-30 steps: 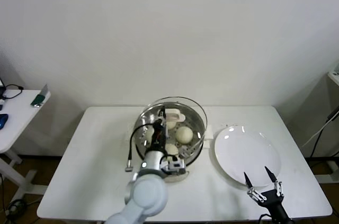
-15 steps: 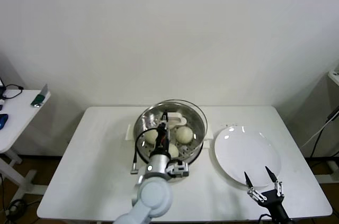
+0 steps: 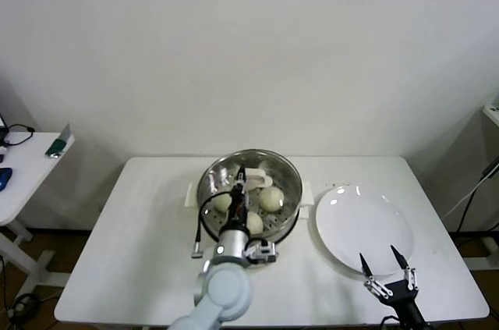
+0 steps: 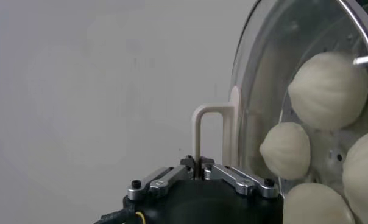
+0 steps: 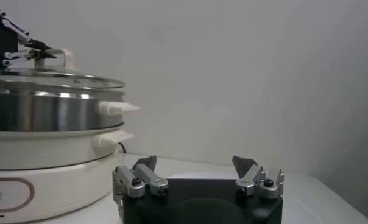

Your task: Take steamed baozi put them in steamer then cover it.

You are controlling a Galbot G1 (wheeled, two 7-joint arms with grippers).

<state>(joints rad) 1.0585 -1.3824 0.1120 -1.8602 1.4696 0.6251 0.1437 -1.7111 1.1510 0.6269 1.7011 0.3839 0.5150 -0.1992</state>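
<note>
The cover (image 3: 251, 182), a clear glass lid with a metal rim, lies level on the shiny steamer (image 3: 287, 204) at the table's middle. My left gripper (image 3: 241, 180) is shut on the cover's cream bar handle (image 4: 200, 131), its jaws pinching the bar's thin post. Several cream-white baozi (image 4: 328, 90) show through the glass inside the steamer. In the right wrist view the cover (image 5: 50, 80) rests on the steamer's rim (image 5: 44, 109) above the cream pot base (image 5: 44, 176). My right gripper (image 3: 386, 264) hangs open and empty at the plate's near edge.
A flat white plate (image 3: 362, 228) lies bare to the right of the steamer. A small side table (image 3: 23, 166) with a few items stands at the far left. The white table (image 3: 140, 252) stretches to the left and front of the pot.
The cover, tilted above the steamer a second ago, has come down level onto its rim, with my left gripper still on the handle. The right arm has not moved.
</note>
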